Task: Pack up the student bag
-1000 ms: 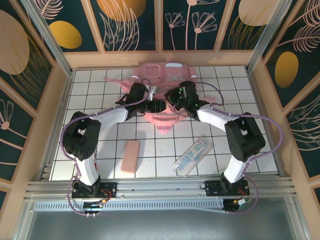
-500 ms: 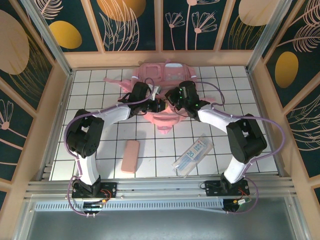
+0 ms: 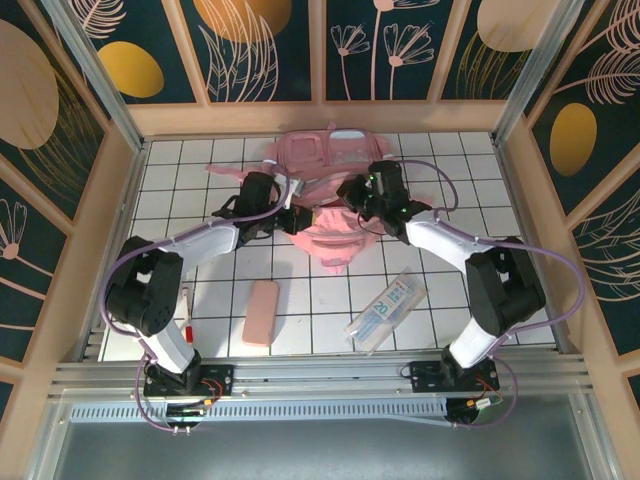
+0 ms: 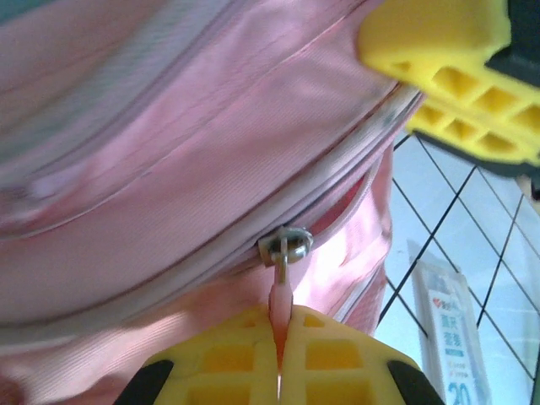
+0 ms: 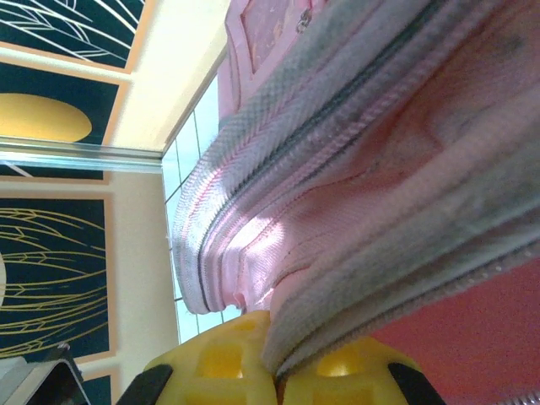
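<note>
Since the earlier frame the left arm has swung its elbow outward and dropped lower, and the left gripper (image 4: 280, 325) has closed. The bag (image 3: 322, 152) has stayed in about the same place.

**Position.** The bag lies at the far middle of the table (image 3: 200, 190), with both grippers over its middle. The pencil case (image 3: 262, 312) and the packet (image 3: 388, 308) lie nearer the arm bases, well apart from the bag and not yet packed.

**Gripper state.** The left gripper's fingers are pressed together on the zip tab (image 4: 279, 297), which hangs from the slider (image 4: 285, 245). The right gripper (image 5: 274, 359) pinches a folded edge of the bag fabric beside a zip line.

**Step in hand.** Judged from the grips, the step is opening a zip, before anything is loaded.

**Next move.** The left gripper should draw the tab along the zip track, in line with the teeth. The right gripper should hold the fabric taut against that pull. A sideways pull is likely to jam the slider or drag the whole bag.

**Limits of view.**
- From above, the arms cover the zip.
- How far the zip is open cannot be told.
- The frame edge cuts off both pairs of fingers in the wrist views.
- A small red item by the left arm is too small to identify.
</note>
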Controlling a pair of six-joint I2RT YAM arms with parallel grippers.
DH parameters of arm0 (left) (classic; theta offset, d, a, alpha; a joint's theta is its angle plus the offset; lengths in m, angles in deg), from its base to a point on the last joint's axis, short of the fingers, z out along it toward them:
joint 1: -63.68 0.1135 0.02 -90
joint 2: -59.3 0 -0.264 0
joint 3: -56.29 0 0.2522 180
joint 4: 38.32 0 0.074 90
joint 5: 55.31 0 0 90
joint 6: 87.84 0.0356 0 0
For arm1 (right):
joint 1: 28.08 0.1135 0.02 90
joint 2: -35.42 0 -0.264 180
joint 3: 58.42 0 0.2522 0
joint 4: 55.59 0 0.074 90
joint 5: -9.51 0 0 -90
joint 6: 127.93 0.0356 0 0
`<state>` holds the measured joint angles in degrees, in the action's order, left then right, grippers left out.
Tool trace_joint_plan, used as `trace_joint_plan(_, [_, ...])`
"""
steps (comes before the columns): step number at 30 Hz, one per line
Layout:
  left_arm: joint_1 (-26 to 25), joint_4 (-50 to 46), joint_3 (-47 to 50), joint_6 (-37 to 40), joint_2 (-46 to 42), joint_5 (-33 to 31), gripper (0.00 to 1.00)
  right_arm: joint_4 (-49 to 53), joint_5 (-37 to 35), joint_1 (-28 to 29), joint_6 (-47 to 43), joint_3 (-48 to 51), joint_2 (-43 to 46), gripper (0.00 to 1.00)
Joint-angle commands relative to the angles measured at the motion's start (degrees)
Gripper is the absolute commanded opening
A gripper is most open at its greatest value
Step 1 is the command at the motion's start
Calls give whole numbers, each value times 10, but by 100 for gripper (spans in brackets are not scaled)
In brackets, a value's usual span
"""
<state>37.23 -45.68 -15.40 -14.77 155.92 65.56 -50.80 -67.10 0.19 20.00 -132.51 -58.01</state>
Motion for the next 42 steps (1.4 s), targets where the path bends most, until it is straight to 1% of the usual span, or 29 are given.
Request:
trace_joint_plan(1, [36,12,18,42,-25,-51,0,2,20,-35,-28,15,40,0])
trace_joint_plan(5, [65,-12,34,67,-39,-81,0,16,84,-81,-48,1,47,0])
trace_joint_plan(8, [70,-46,25,124,-43,-113,0,40,158,-117,-64,-31,35,0])
trace_joint_plan(10, [70,-57,9,158,-40,-151,0,51,199,-133,-64,-54,30,0])
trace_joint_plan(13, [71,-41,15,194,-32,-168,0,57,216,-143,-61,-79,35,0])
trace_joint_plan(17, [73,5,19,212,-19,-177,0,46,254,-147,-29,-102,35,0])
trace_joint_plan(19, [78,28,19,216,-5,-189,0,37,276,-147,-10,-110,33,0])
trace_joint_plan(21, [86,41,17,216,12,-218,0,42,289,-147,-5,-122,31,0])
trace_joint_plan(23, [100,53,8,201,42,-251,0,54,289,-146,-11,-133,33,0])
trace_joint_plan(24, [111,43,-10,185,55,-260,0,60,288,-146,-14,-137,36,0])
trace_joint_plan(27, [132,25,-67,152,94,-238,0,63,297,-145,-15,-140,42,0])
trace_joint_plan(29, [135,8,-104,135,119,-247,0,59,312,-143,-11,-141,42,0])
trace_joint_plan(33, [142,-28,-174,130,174,-252,0,51,319,-140,0,-142,42,0])
trace_joint_plan(35, [143,-40,-194,131,188,-228,2,49,316,-139,2,-143,41,0])
trace_joint_plan(36, [143,-43,-198,132,187,-211,12,50,314,-139,3,-144,39,0])
trace_joint_plan(38, [143,-22,-178,137,160,-180,45,51,313,-138,2,-145,32,0])
trace_joint_plan(39, [142,16,-146,141,130,-166,67,53,311,-137,2,-146,29,0])
trace_joint_plan(40, [142,71,-100,154,94,-138,99,52,307,-135,3,-145,25,0])
trace_joint_plan(42, [142,178,-14,189,24,-99,99,48,296,-131,11,-141,20,0])
